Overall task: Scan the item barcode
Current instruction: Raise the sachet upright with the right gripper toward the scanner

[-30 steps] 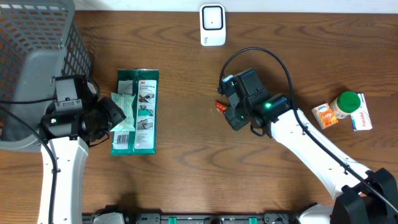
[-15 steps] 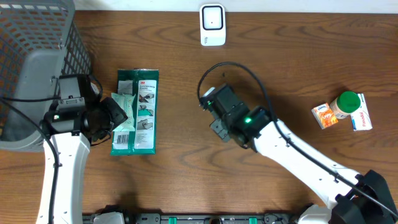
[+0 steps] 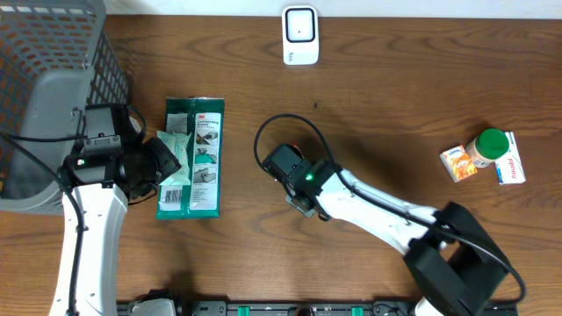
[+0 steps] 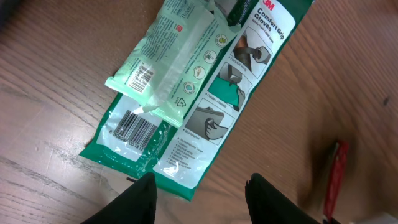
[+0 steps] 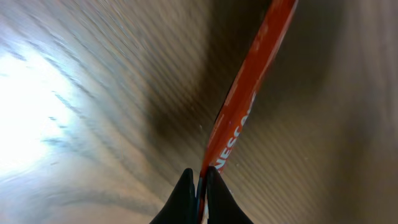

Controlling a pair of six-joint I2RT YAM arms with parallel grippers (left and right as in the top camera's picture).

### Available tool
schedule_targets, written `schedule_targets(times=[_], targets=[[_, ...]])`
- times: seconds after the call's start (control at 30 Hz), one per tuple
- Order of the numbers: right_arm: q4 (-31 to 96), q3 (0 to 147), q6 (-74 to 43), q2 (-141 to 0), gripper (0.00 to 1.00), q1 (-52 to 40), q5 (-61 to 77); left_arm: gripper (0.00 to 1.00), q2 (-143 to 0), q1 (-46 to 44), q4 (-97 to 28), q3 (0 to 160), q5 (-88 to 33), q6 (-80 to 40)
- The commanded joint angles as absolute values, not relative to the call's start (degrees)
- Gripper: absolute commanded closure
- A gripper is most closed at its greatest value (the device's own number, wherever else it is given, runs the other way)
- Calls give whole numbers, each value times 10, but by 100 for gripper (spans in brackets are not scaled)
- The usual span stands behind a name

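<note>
A thin red sachet with white lettering is pinched edge-on by my right gripper, which is shut on its lower end just above the wood. Overhead, that gripper sits mid-table, well short of the white scanner at the far edge. The left wrist view catches the sachet as a red blur. My left gripper is open and holds nothing. It hovers by the near end of a green 3M glove pack, on which lies a pale green wipes pack. A barcode faces up.
A grey mesh basket fills the far left corner behind the left arm. At the right edge stand a green-capped bottle, a small orange box and a white box.
My right arm has swung left and nearer the front, carrying the red sachet with it. The left arm and the green packs have not moved.
</note>
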State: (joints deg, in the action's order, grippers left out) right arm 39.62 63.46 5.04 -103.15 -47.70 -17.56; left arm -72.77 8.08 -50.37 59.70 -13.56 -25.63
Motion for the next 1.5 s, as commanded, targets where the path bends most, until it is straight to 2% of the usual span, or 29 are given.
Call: schedule_targets(times=[0.0, 0.27, 0.4, 0.53, 0.63, 0.8, 1.0, 1.07, 1.1, 1.3, 1.47], targets=[[397, 631, 38, -1056, 97, -482, -199, 51, -731, 79, -505, 595, -132, -251], [390, 631, 17, -1070, 98, -482, -199, 51, -731, 79, -505, 595, -132, -251], [392, 631, 17, -1070, 82, -477, -199, 51, -731, 79, -505, 595, -132, -250], [392, 631, 17, -1070, 78, -472, -199, 51, -731, 79, -505, 595, -132, -251], [391, 631, 17, -1070, 67, -472, -199, 51, -731, 79, -505, 595, -132, -251], [385, 632, 17, -1069, 64, -470, -192, 51, -731, 79, -505, 595, -132, -250], [390, 653, 8, -1051, 62, -436, -87, 51, -733, 79, -505, 595, -132, -238], [392, 653, 2, -1049, 48, -414, -86, 51, -734, 79, -506, 595, -132, -238], [395, 653, 3, -1049, 45, -398, -77, 51, -734, 79, -506, 595, -132, -238], [380, 650, 14, -1050, 48, -332, 55, 50, -734, 79, -506, 595, -132, -238], [351, 639, 27, -1050, 48, -328, 70, 50, -734, 79, -506, 595, -132, -238]])
